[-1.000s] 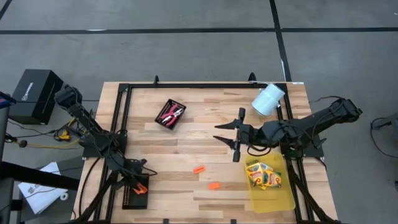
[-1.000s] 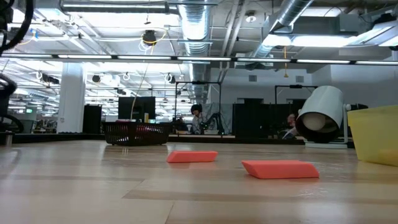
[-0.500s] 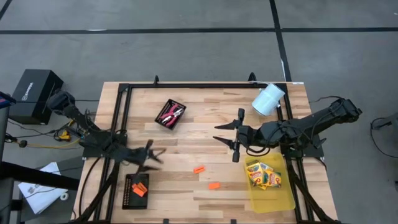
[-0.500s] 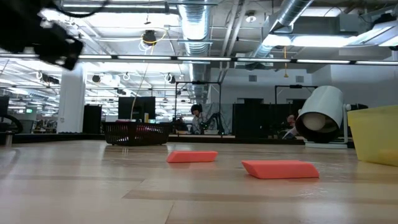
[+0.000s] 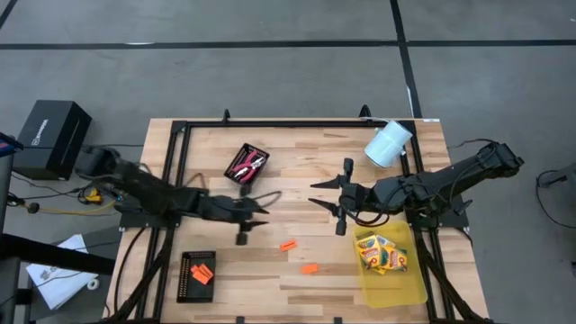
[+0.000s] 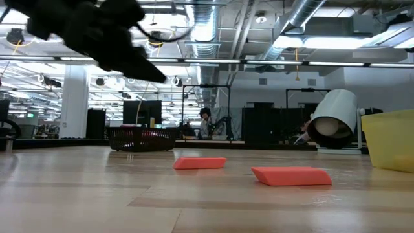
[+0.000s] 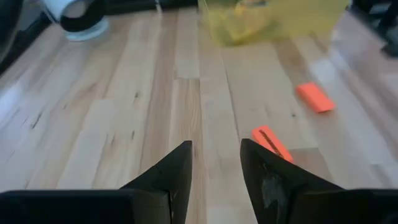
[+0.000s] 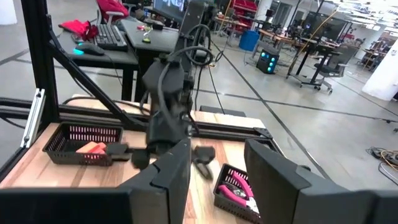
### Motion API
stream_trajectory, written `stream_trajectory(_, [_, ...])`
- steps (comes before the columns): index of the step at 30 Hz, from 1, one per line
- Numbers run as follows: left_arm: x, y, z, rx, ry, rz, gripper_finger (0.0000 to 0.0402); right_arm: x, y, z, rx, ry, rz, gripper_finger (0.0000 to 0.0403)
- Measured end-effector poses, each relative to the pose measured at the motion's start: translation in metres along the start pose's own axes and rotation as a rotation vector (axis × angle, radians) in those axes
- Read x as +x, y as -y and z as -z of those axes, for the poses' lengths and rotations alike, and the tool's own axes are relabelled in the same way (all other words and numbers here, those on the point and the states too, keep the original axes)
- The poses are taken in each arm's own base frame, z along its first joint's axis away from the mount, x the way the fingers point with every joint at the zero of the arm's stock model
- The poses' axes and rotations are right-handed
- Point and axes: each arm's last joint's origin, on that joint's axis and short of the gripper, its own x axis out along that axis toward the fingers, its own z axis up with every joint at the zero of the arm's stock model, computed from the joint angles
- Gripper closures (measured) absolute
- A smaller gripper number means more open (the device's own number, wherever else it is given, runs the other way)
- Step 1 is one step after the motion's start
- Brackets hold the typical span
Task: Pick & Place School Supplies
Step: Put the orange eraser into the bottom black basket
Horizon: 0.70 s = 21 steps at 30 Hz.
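Low view only: person [image 6: 206,123] behind table [image 6: 97,194]

On the pale wooden plank table [image 5: 297,171], a small black mesh tray holding red-handled scissors-like tools [image 5: 247,166] sits toward the far left-centre, and a second black mesh tray with orange pieces in it [image 5: 197,275] lies at the near left edge. Two flat orange stubby pieces [image 5: 288,245] [image 5: 310,268] lie side by side on the bare boards near the middle, left of the translucent yellow plastic bin [image 5: 396,281] at the near right, inside which lie the flat yellow crayon boxes [image 5: 382,253]. A white lamp with a cylindrical shade stands at the far right corner, behind the bin.
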Motion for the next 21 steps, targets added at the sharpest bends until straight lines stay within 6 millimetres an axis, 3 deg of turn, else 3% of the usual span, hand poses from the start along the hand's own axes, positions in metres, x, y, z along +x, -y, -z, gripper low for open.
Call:
stream_trajectory(5, [0.042, 0.006, -0.013, 0.002, -0.057, -0.003, 0.0265, 0.000, -0.001, 0.003, -0.010, -0.020, -0.004, 0.0257])
stream_trajectory(10, [0.070, 0.005, -0.021, -0.155, -0.097, 0.038, 0.0250, 0.000, -0.001, 0.006, -0.043, -0.049, -0.008, 0.0257])
stream_trajectory(21, [0.077, 0.009, -0.016, -0.342, -0.191, 0.031, 0.0245, -0.004, -0.007, 0.011, -0.111, -0.095, -0.043, 0.0255])
